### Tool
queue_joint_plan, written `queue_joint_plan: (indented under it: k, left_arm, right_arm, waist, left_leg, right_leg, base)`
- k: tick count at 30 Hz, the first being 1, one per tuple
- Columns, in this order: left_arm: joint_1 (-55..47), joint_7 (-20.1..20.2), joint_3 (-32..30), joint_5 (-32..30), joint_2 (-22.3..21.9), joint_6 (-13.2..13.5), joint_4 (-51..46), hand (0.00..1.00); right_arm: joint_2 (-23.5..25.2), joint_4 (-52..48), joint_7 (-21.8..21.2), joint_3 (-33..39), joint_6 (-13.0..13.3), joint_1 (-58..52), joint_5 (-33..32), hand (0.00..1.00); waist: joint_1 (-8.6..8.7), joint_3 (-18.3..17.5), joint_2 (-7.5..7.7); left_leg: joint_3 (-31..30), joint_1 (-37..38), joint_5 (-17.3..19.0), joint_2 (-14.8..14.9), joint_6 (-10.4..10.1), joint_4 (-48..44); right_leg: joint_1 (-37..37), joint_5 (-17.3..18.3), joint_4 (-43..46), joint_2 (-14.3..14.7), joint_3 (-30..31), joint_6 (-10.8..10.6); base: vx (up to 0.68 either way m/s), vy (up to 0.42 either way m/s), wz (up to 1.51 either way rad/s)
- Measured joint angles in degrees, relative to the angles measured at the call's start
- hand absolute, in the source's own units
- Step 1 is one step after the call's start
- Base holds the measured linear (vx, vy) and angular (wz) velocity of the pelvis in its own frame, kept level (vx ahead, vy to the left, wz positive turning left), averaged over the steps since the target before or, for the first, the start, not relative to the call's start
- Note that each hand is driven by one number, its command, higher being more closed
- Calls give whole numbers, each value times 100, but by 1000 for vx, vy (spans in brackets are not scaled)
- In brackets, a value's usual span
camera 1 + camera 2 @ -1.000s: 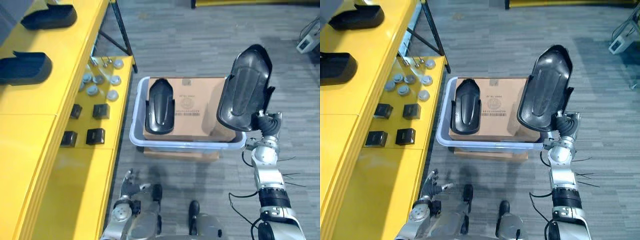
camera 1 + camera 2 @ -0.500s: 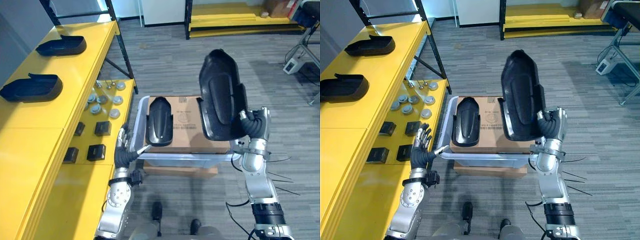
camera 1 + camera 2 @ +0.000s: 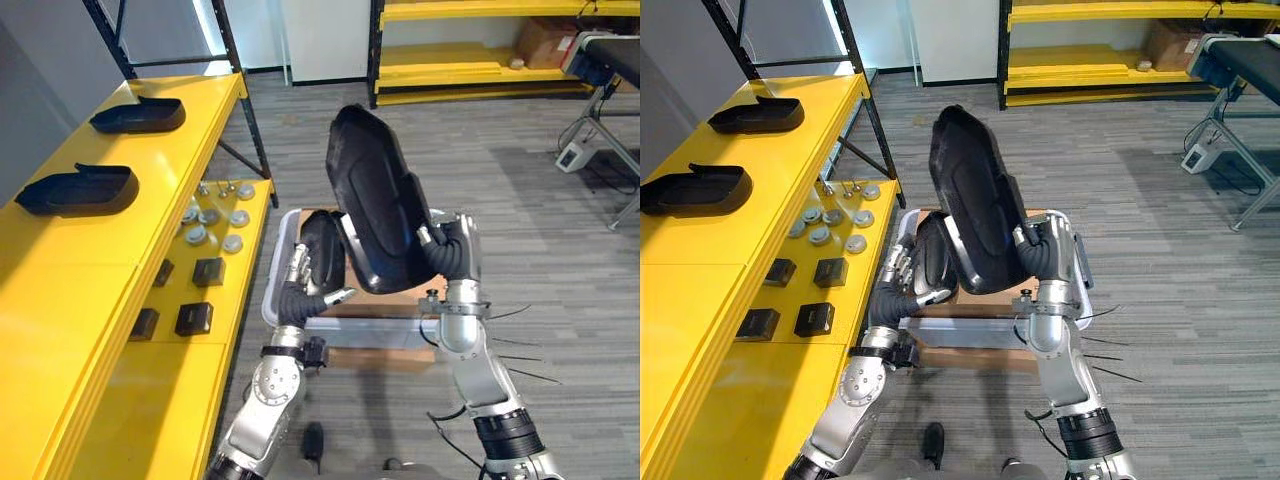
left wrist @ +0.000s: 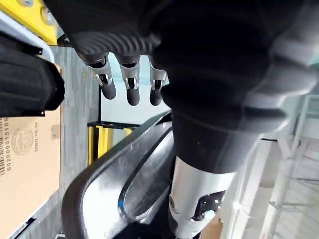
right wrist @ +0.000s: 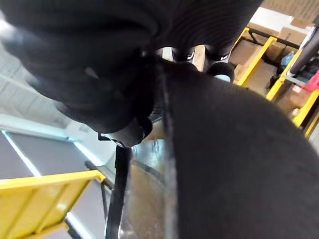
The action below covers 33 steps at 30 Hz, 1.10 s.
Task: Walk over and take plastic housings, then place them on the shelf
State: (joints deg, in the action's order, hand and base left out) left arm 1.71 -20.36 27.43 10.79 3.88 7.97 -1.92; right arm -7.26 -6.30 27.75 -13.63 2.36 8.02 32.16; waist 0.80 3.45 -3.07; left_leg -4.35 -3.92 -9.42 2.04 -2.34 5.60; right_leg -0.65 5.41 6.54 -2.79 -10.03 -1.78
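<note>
One housing (image 3: 370, 200) carried in curled right hand (image 3: 447, 252), with open, empty left hand (image 3: 298, 295) alongside. Next: left hand takes hold of raised housing.

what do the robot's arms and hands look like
The left arm and right arm are silver-grey metal in rounded jointed segments, with a black band on the right one. The left robot hand and right robot hand wear dark ribbed covers over back and wrist; the left's fingers are silver with dark tips.

Right hand (image 3: 452, 250) partly hidden behind raised housing (image 3: 375, 200), second housing (image 3: 325, 235) largely covered
</note>
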Motion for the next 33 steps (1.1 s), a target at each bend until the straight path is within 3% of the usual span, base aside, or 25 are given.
queue_joint_plan:
  k: [8,13,18,25,33]
  left_arm:
    - [110,-247,203,728,2,-85,252,0]
    - [111,-265,337,1006,227,-106,253,0]
    - [112,-359,483,1001,365,-161,340,0]
    - [112,-495,564,934,346,-281,440,0]
    - [113,-639,187,878,62,-280,435,0]
  right_arm:
    - [-88,-2,139,-338,-3,-133,-1,100]
    - [-371,-3,140,-546,-3,-136,1,100]
    - [-656,-4,162,-717,-3,-170,16,100]
    - [-675,-3,215,-769,-3,-353,105,100]
    - [-588,38,238,-820,-2,-355,161,100]
  waist:
    - [13,-157,3]
    - [12,-188,13]
    - [4,-222,41]
    - [-7,-240,36]
    - [-11,-349,39]
  left_leg:
    - [51,48,2,4,-1,30]
    - [61,60,4,4,-3,30]
    - [60,42,24,66,-29,17]
    - [62,43,17,99,-23,25]
    - [59,66,4,97,-6,30]
  right_leg:
    - [-25,-52,-105,9,68,-1]
    - [-115,-177,-300,53,90,14]
    - [-186,-234,-381,90,88,21]
    - [-192,-228,-385,137,81,32]
    - [-201,-219,-388,150,75,43]
  base:
    - [-27,1,-4]
    - [-4,1,-1]
    - [0,0,0]
    - [0,0,0]
    - [0,0,0]
